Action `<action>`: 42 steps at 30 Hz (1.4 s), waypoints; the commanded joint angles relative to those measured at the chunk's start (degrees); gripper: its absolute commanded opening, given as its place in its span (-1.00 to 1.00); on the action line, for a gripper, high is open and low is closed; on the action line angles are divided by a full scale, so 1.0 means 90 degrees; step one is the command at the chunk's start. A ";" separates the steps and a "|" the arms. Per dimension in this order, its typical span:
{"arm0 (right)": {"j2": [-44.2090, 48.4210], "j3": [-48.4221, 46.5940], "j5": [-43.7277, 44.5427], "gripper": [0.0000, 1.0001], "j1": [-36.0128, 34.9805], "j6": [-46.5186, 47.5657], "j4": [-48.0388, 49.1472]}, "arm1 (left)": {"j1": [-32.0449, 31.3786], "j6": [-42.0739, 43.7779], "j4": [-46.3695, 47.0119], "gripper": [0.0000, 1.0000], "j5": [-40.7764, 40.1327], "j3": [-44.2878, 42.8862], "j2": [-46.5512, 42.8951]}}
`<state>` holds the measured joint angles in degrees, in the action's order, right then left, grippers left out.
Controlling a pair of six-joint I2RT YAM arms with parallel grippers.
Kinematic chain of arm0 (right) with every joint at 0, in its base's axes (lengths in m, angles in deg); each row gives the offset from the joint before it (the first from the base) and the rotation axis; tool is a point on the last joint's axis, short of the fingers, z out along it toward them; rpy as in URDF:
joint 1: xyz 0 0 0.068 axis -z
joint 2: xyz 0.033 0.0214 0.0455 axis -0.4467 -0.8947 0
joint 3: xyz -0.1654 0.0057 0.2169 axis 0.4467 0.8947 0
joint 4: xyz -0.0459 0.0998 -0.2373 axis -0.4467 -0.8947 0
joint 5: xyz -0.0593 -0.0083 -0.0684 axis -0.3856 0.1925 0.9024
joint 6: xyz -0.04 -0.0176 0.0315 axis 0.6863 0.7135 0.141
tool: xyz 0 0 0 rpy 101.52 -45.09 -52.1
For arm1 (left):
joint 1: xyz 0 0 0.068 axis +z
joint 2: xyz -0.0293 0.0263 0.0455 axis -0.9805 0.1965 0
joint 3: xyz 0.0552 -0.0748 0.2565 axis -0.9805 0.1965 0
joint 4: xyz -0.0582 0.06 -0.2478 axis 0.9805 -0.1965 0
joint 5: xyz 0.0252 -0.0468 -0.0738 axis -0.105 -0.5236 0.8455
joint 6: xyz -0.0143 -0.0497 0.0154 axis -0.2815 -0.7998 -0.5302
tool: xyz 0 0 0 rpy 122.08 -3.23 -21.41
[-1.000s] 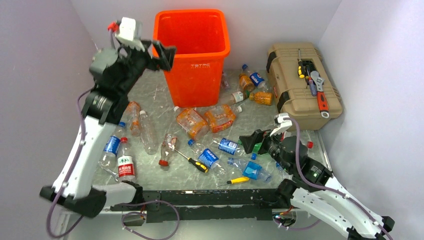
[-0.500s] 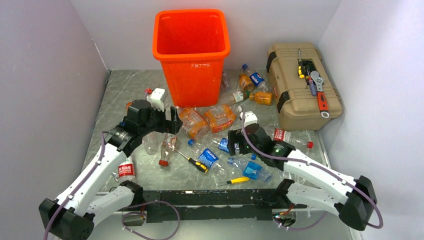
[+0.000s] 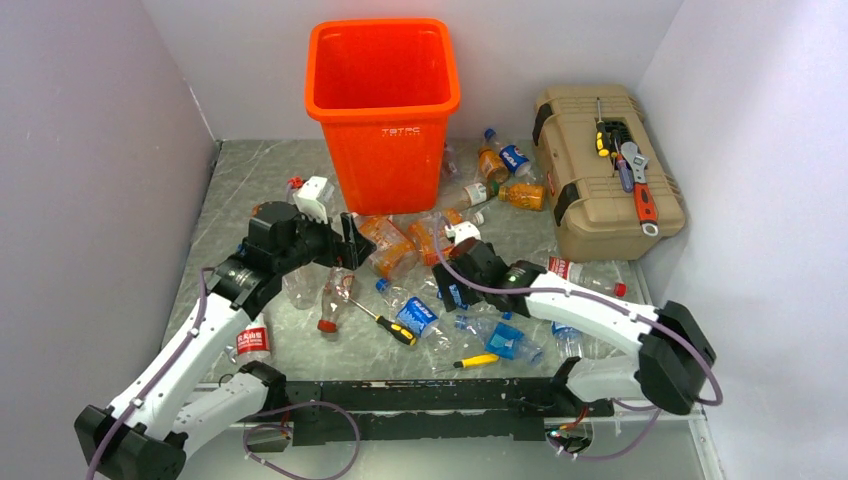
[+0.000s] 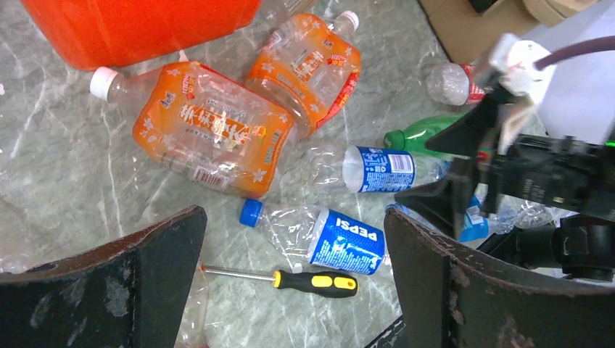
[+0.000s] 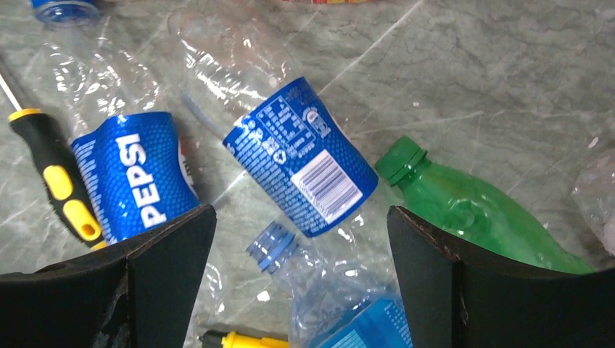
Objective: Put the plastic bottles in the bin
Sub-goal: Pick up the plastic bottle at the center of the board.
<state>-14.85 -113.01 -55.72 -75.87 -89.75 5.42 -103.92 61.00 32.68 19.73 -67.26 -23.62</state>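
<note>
Hangs right gripper point(image 5: 301, 214) splayed and empty low over blue-label bottle point(image 5: 301, 156), likely lining up pinch across label. Poises left gripper point(image 4: 294, 217) equally wide, nothing grasped, aimed toward orange bottles point(image 4: 210, 130) lying just in front of bin point(image 3: 385, 150), so short carry from there. Finds plastic bottles scattered on table point(image 3: 250, 170) between bin and arms. Needs care near screwdriver point(image 4: 315, 281) just beside Pepsi bottle point(image 4: 347, 241): not for bin.

We record a grey marbled table point(image 3: 250, 170) carrying the orange bin point(image 3: 383, 100) at 12 o'clock and a tan toolbox point(image 3: 605, 175) at 2 o'clock. We see plastic bottles point(image 3: 418, 315) strewn from centre toward 1 o'clock, with two yellow-handled screwdrivers point(image 3: 392, 328) among them near 6 o'clock.
</note>
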 commanded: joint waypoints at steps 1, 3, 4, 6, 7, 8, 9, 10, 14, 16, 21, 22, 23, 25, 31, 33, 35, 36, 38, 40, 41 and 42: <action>-0.0758 -0.0692 0.0265 0.85 -0.0040 0.0422 -0.0158 | 0.0004 -0.0109 0.0289 0.95 0.0255 -0.0037 -0.0312; -0.1041 -0.0863 0.0307 0.82 -0.0045 0.0492 -0.0223 | 0.0003 -0.0114 0.0300 0.95 0.0298 -0.0019 -0.0334; -0.1156 -0.0942 0.0306 0.81 -0.0045 0.0543 -0.0261 | -0.0003 -0.0118 0.0298 0.95 0.0328 -0.0019 -0.0334; -0.1374 -0.1060 0.0385 0.79 -0.0045 0.0636 -0.0373 | -0.0006 -0.0118 0.0281 0.95 0.0376 -0.0028 -0.0309; -0.1463 -0.1094 0.0447 0.77 -0.0045 0.0676 -0.0411 | -0.0004 -0.0111 0.0279 0.95 0.0390 -0.0037 -0.0298; -0.1538 -0.1116 0.0510 0.74 -0.0045 0.0698 -0.0450 | 0.0001 -0.0109 0.0274 0.95 0.0405 -0.0038 -0.0284; -0.1606 -0.1123 0.0553 0.70 -0.0045 0.0721 -0.0475 | -0.0005 -0.0109 0.0277 0.95 0.0411 -0.0042 -0.0279; -0.1673 -0.1126 0.0572 0.67 -0.0045 0.0743 -0.0499 | -0.0004 -0.0109 0.0279 0.95 0.0421 -0.0039 -0.0278; -0.1835 -0.1095 0.0593 0.60 -0.0050 0.0801 -0.0514 | 0.0003 -0.0109 0.0273 0.95 0.0432 -0.0038 -0.0271; -0.1977 -0.1159 0.0575 0.64 -0.0045 0.0842 -0.0593 | -0.0003 -0.0118 0.0283 0.95 0.0436 -0.0033 -0.0277; -0.1960 -0.1329 0.0772 0.74 -0.0045 0.0669 -0.0717 | -0.0005 -0.0119 0.0278 0.94 0.0427 -0.0029 -0.0278; -0.1771 -0.1361 0.0787 0.76 -0.0045 0.0550 -0.0755 | -0.0001 -0.0111 0.0270 0.94 0.0417 -0.0029 -0.0283; -0.1514 -0.1375 0.0814 0.80 -0.0046 0.0411 -0.0794 | -0.0006 -0.0109 0.0268 0.94 0.0412 -0.0029 -0.0287; -0.0930 -0.1387 0.0920 0.85 -0.0045 0.0051 -0.0863 | -0.0005 -0.0118 0.0271 0.94 0.0407 -0.0020 -0.0297; 0.0896 -0.0759 0.1535 0.93 0.0145 -0.1942 -0.0828 | -0.0003 -0.0185 0.0284 0.94 0.0430 -0.0029 -0.0297; 0.1362 -0.0392 0.1615 0.92 0.0449 -0.2597 -0.0807 | 0.0003 -0.0205 0.0293 0.93 0.0424 -0.0021 -0.0305; 0.1702 -0.0071 0.1457 0.90 0.1039 -0.2826 -0.0878 | -0.0002 -0.0233 0.0288 0.93 0.0413 -0.0009 -0.0322; 0.1859 0.0087 0.1303 0.89 0.1428 -0.2816 -0.0877 | -0.0006 -0.0235 0.0273 0.93 0.0404 -0.0002 -0.0326; 0.2156 0.0389 0.1001 0.88 0.2075 -0.2750 -0.0899 | -0.0006 -0.0253 0.0271 0.93 0.0385 0.0003 -0.0322; 0.2393 0.0653 0.0780 0.86 0.2441 -0.2571 -0.0849 | 0.0000 -0.0255 0.0227 0.93 0.0386 -0.0016 -0.0300; 0.2454 0.0732 0.0818 0.86 0.2509 -0.2540 -0.0942 | -0.0006 -0.0255 0.0230 0.93 0.0399 -0.0023 -0.0284; 0.2456 0.0789 0.0888 0.87 0.2538 -0.2524 -0.1008 | -0.0006 -0.0264 0.0229 0.93 0.0410 -0.0028 -0.0265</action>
<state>5.06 -107.70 -46.21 -54.82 -111.28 -2.16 -103.92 59.66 33.11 22.42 -67.22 -25.85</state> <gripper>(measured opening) 0.934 0.966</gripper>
